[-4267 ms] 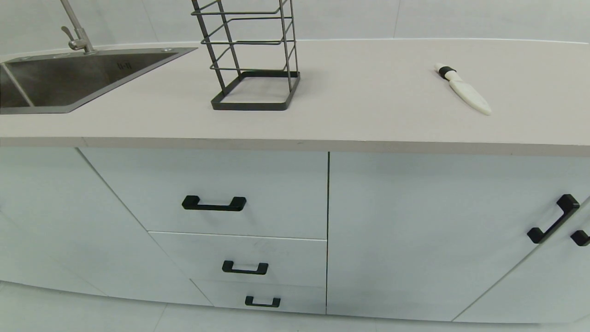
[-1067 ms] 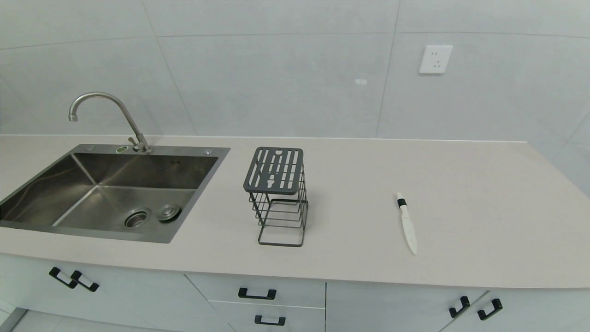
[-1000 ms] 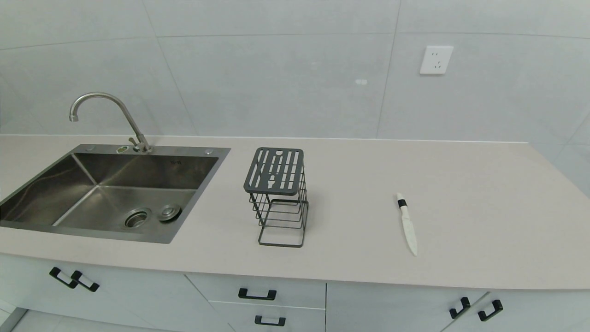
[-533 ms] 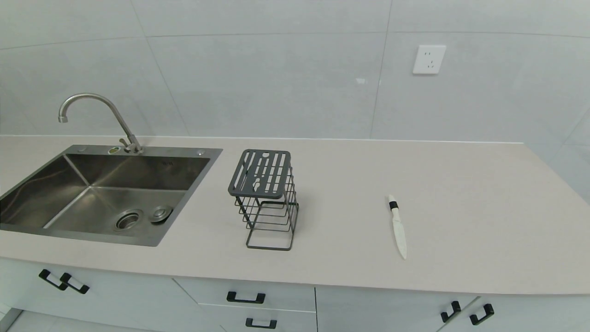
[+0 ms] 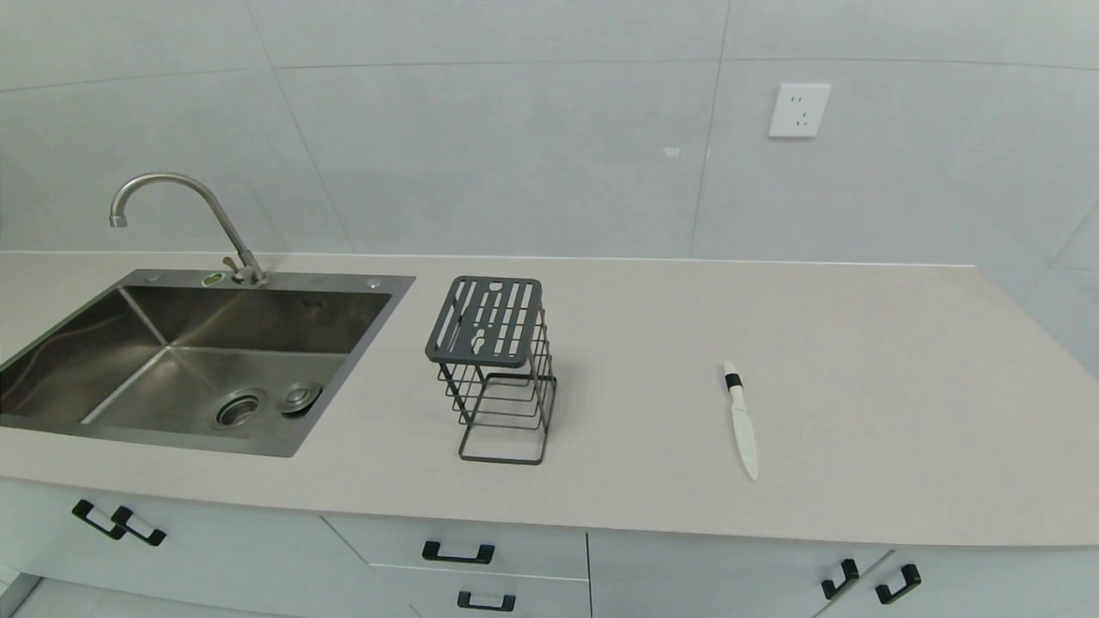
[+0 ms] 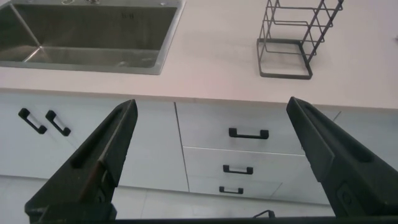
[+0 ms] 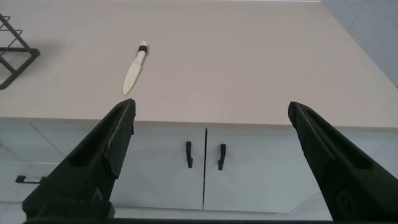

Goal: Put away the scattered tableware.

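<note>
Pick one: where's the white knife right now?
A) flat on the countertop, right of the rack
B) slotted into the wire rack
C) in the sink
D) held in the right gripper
A: the knife lies flat on the countertop, apart from the wire rack and to its right, and the right gripper is open with nothing in it.

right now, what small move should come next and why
Probably ease the open right pincer forward toward the white knife: it lies flat on the countertop, right of the slotted knife rack, and the pincer hangs short of the counter's edge.
</note>
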